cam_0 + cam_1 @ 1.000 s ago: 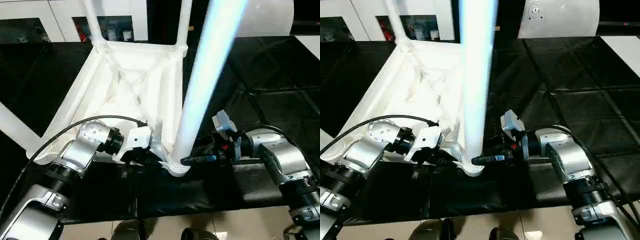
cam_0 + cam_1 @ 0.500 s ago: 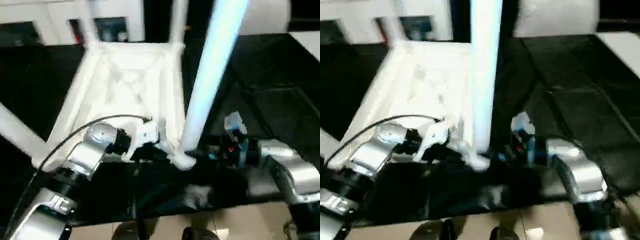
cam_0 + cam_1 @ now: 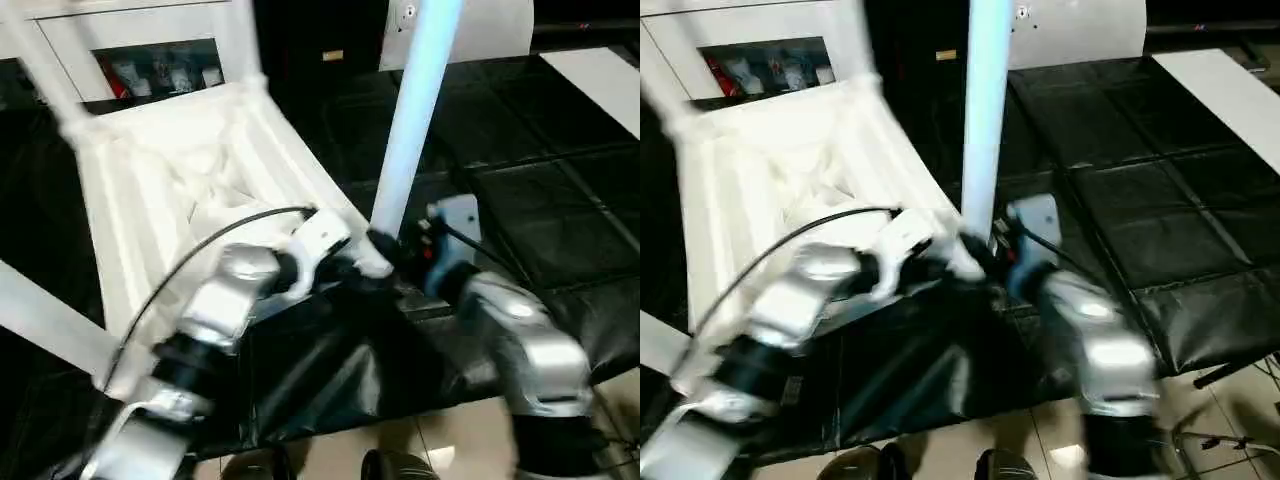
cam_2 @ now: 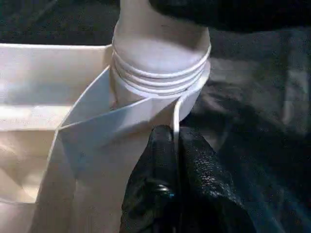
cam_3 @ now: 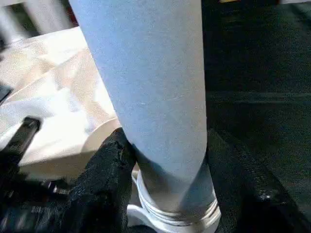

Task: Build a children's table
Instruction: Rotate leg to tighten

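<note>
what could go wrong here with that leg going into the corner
Threads still show above the corner socket, so the leg looks not fully seated; if the right tool lets go early, it may lean or drop out. The left tool pinches only a thin wall of the table top, which could slip free and let the top swing while the leg is turned.

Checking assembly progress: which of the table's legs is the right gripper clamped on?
The near-corner leg, standing closest to the robot. The right gripper grips its base; the other legs stand untouched.
</note>
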